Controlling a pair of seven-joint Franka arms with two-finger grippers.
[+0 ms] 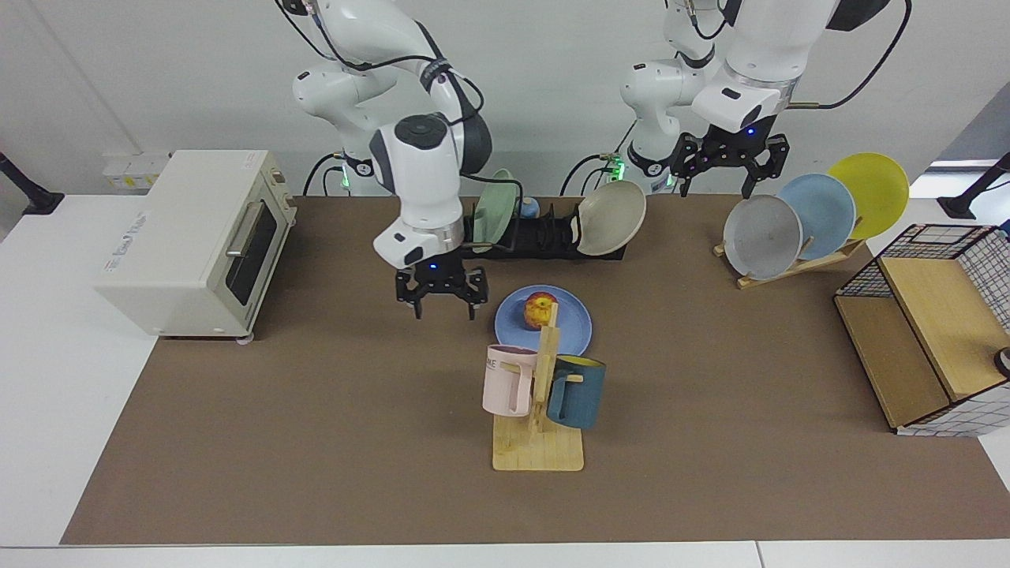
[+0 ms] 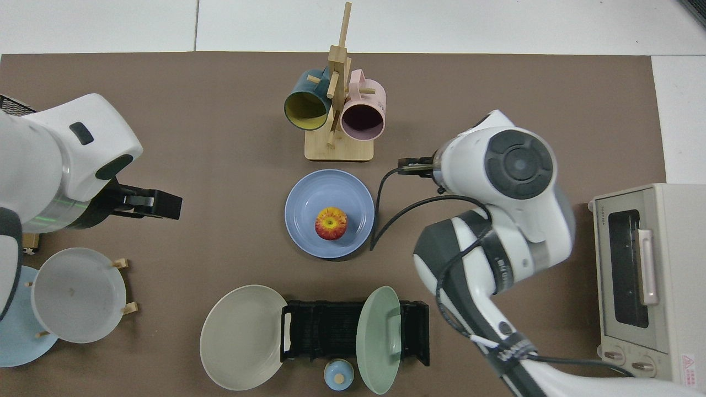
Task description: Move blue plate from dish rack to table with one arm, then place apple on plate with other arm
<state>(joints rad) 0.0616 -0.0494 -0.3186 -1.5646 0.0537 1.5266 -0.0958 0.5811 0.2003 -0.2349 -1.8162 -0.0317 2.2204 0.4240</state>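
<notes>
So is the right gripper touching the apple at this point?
Apart. In the facing view the right gripper hangs open over bare mat beside the blue plate, with clear space between it and the apple.

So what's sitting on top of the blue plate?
A small red and yellow apple sits alone in the middle of the blue plate. In the facing view, the wooden mug stand covers the plate's near edge. Neither hand touches it.

A robotics lab dressed up as a kitchen: two white robot arms (image 1: 410,158) bolted at 12 o'clock behind a white table (image 1: 47,379) with a brown mat, bare white walls, a toaster oven (image 1: 193,241) at 9 o'clock, plate racks and mugs (image 1: 509,379).
</notes>
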